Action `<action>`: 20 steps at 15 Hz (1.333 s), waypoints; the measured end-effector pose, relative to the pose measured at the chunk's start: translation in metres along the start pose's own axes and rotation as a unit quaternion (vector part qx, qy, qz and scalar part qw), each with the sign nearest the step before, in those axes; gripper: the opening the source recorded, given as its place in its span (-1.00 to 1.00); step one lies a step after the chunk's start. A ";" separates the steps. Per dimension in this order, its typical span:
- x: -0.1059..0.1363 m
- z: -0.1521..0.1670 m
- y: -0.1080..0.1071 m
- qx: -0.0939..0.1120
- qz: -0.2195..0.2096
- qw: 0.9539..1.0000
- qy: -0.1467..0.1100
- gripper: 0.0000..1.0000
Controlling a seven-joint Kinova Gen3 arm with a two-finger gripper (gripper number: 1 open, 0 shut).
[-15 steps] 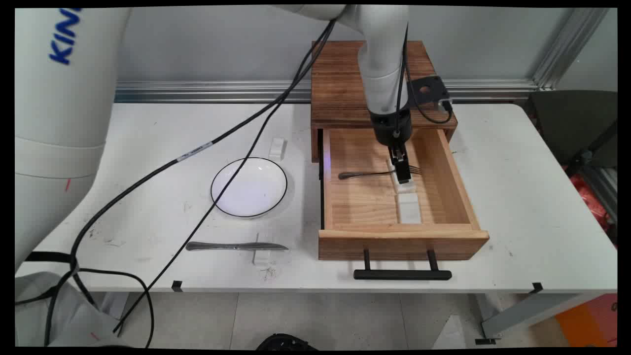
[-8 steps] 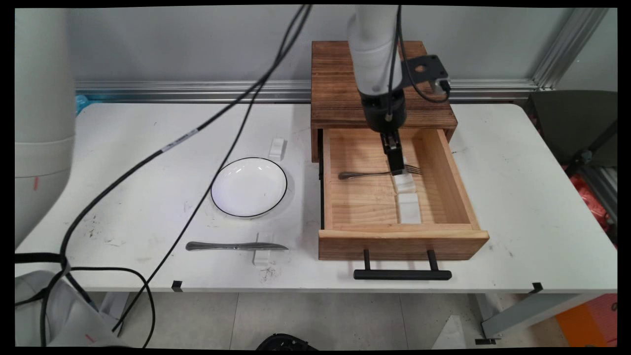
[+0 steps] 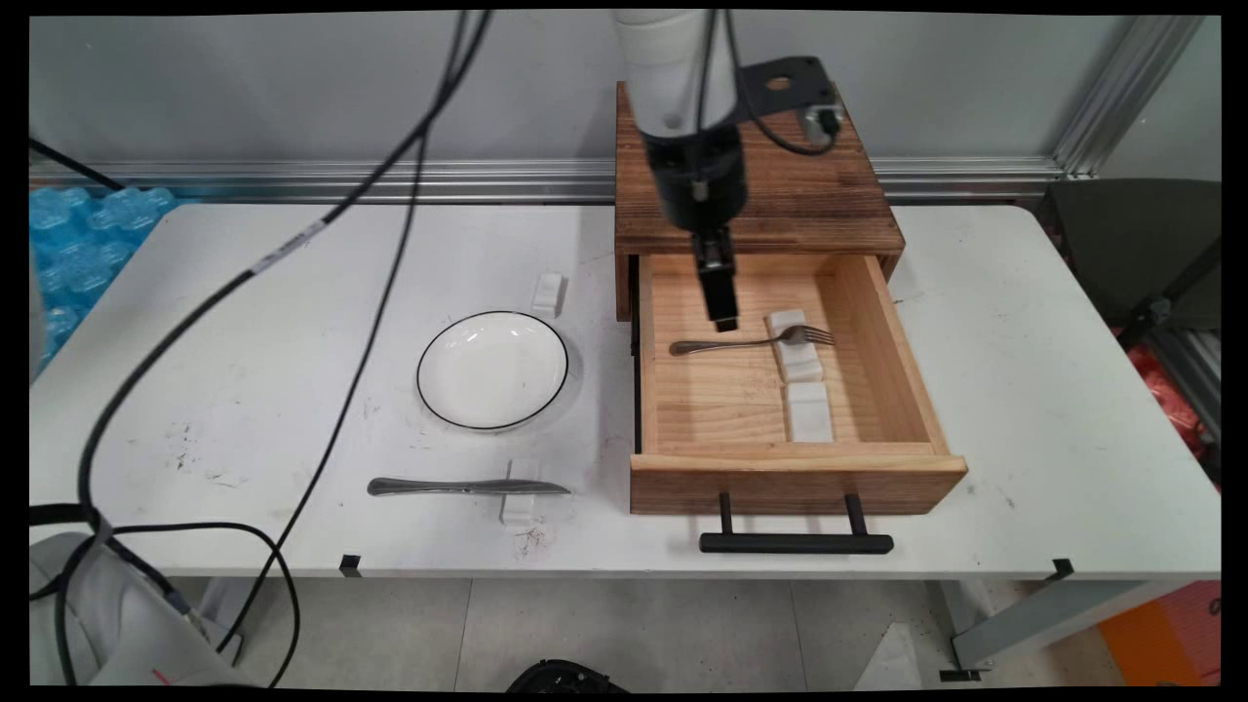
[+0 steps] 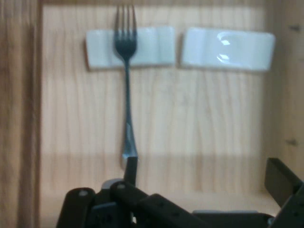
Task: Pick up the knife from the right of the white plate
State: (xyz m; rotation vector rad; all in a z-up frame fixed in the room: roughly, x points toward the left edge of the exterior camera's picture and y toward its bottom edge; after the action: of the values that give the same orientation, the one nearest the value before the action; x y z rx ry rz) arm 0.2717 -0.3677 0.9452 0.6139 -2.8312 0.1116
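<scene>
One fork (image 3: 756,342) lies in your open drawer (image 3: 882,322) across a white rest (image 3: 798,357) with the pincer (image 3: 722,319) above its handle, while your hand view shows spread, seemingly empty fingers (image 4: 280,178).

Reaching down from the top edge of the main view, white forearm nearly upright, black cables trailing off leftward. Pointing the black gripper (image 3: 722,320) straight down, fingers (image 4: 131,170) spread wide apart, holding nothing, hanging clear of any surface.
</scene>
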 end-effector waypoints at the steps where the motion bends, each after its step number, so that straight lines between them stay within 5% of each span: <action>1: -0.006 -0.005 0.003 -0.001 -0.002 1.000 -0.001 1.00; 11: -0.102 -0.044 0.055 -0.018 -0.004 1.000 -0.017 1.00; 20: -0.179 -0.015 0.085 -0.022 0.008 0.999 -0.024 1.00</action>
State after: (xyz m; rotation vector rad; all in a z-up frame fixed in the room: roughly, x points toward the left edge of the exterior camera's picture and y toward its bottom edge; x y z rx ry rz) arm 0.3977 -0.2178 0.9124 0.5922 -2.8778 0.0383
